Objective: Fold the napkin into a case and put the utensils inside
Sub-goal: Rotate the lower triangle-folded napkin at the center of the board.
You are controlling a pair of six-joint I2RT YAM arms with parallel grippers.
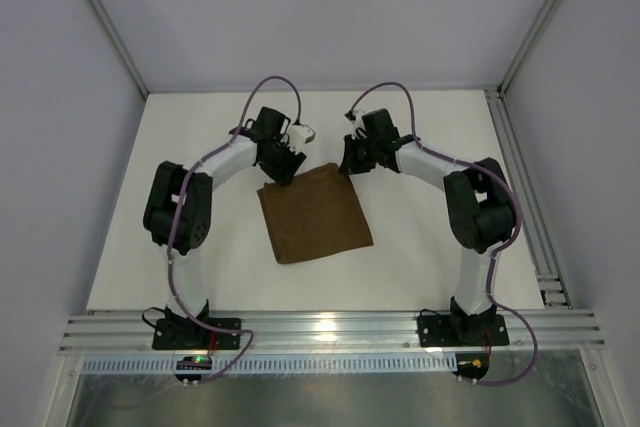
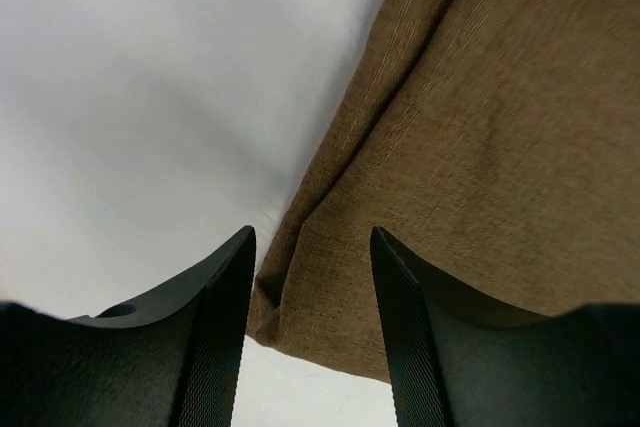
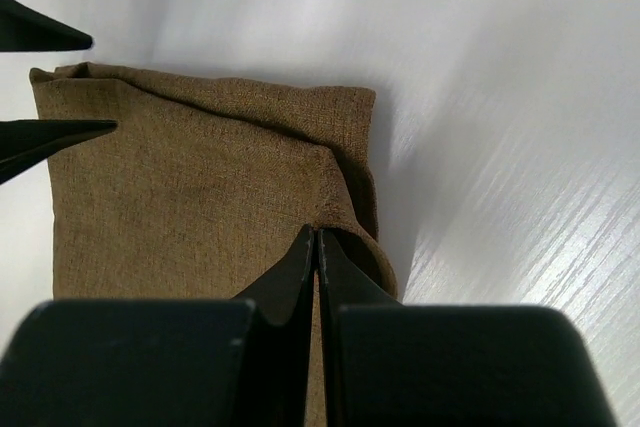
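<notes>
The napkin (image 1: 315, 214) is found part-folded at the tabletop (image 1: 400, 277) centre (utensils not seen); left claw (image 2: 312, 237) is held open, right claw (image 3: 317, 234) is clamped on its far corner.

A white table top (image 1: 430, 137) is enclosed by plain pale grey walls (image 1: 320, 7) at left, far and right. Aluminium posts (image 1: 100, 17) are fitted at the far corners. Aluminium rails (image 1: 330, 330) are mounted along the near edge, where light is reflected. A further rail (image 1: 528, 197) is noted along the right side.
</notes>
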